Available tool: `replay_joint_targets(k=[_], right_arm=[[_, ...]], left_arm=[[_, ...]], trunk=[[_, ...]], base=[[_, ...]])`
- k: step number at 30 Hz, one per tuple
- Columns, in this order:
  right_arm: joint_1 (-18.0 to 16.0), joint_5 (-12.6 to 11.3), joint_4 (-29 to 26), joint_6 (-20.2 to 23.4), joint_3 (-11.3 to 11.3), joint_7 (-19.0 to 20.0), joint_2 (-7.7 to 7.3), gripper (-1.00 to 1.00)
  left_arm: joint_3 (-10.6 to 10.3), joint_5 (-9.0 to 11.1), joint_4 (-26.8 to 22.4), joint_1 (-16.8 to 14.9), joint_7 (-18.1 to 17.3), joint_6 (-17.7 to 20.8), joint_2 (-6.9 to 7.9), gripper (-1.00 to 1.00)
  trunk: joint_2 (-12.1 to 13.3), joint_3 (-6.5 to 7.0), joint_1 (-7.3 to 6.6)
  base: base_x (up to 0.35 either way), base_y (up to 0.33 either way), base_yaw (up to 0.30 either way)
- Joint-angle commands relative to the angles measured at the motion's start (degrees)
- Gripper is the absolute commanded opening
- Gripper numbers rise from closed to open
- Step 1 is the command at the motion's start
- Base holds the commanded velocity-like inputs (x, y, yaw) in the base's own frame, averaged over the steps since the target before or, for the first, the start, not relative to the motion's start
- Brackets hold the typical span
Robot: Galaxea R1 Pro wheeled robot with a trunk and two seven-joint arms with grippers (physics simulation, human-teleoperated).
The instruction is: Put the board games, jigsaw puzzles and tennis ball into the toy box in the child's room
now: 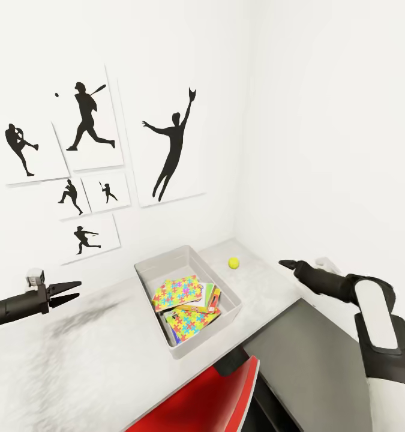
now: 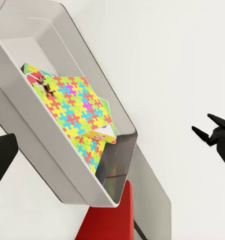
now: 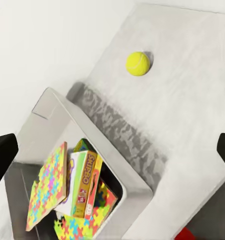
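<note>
The light grey toy box (image 1: 166, 259) sits on the white table (image 1: 76, 360) against the wall. Inside it lie two jigsaw puzzles (image 1: 177, 292) (image 1: 194, 317), with a Skip-Bo board game (image 1: 212, 298) tilted between them; whatever is underneath is mostly hidden. The tennis ball (image 1: 234, 263) rests on the table just right of the box, near the corner. My right gripper (image 1: 288, 264) hovers open to the right of the ball, which shows beyond its fingers (image 3: 2, 155) in the right wrist view. My left gripper (image 1: 75, 289) is open and empty, left of the box.
A lower dark grey-topped unit (image 1: 310, 360) adjoins the table on the right. A red chair (image 1: 208, 396) stands at the table's front edge below the box. Baseball-player silhouette pictures (image 1: 169, 144) hang on the white wall behind.
</note>
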Motion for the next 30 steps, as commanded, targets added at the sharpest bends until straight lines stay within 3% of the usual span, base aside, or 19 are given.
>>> replay_joint_targets(k=[1, 2, 4, 7, 11, 14, 17, 23, 30], right_arm=[[-1.69, -0.35, 0.94, 0.25, 1.21, -2.32, 0.03, 1.0], [-4.55, -0.38, 2.98, 0.25, 3.31, -5.03, 0.15, 1.0], [-7.27, -0.4, 5.4, 0.25, 5.22, -7.14, 0.32, 1.0], [-14.61, -0.25, 14.43, 0.25, 8.95, -10.53, 0.99, 1.0], [-22.0, 0.05, 24.97, 0.05, 10.29, -11.58, 1.8, 1.0], [-28.18, 0.69, 36.19, -1.93, 10.74, -11.84, 2.24, 1.0], [-33.53, 3.39, 45.65, -4.74, 12.09, -12.01, 2.69, 1.0], [-40.36, 11.0, 58.07, -9.56, 14.96, -12.12, 4.38, 1.0], [-43.11, 13.42, 62.44, -10.78, 15.59, -12.14, 6.04, 1.0]], left_arm=[[0.0, 0.17, -0.01, -0.04, -0.07, 0.47, 0.04, 1.0], [0.0, 0.17, -0.01, -0.04, -0.07, 0.47, 0.03, 1.0], [-0.01, 0.17, -0.01, -0.04, -0.07, 0.48, 0.01, 1.0], [-0.06, 0.39, -0.02, -0.04, -0.07, 0.54, -0.12, 1.0], [-0.07, 0.58, -0.03, -0.04, -0.18, 0.61, -0.18, 1.0], [-0.08, 0.71, -0.01, -0.04, -0.29, 0.71, -0.07, 1.0], [-0.02, 0.73, -0.01, -0.04, -1.14, 0.79, 0.02, 1.0], [-0.06, 0.13, -0.04, -0.04, -8.27, 0.75, 0.09, 1.0], [-0.06, 0.02, -0.05, 0.24, -12.46, 0.8, 0.19, 1.0]], trunk=[[-0.14, -0.14, 0.03], [-0.14, -0.14, 0.03], [-0.14, -0.14, 0.03], [-0.14, -0.14, 0.03], [-0.14, -0.14, 0.03], [-0.14, -0.14, 0.03], [-0.14, -0.14, 0.03], [-0.14, -0.14, 0.03], [-0.14, -0.14, 0.03]], base=[[0.0, 0.0, 0.0], [0.0, 0.0, 0.0], [0.0, 0.0, 0.0], [0.0, 0.0, 0.0], [0.0, 0.0, 0.0], [0.0, 0.0, 0.0], [0.0, 0.0, 0.0], [0.0, 0.0, 0.0], [0.0, 0.0, 0.0]])
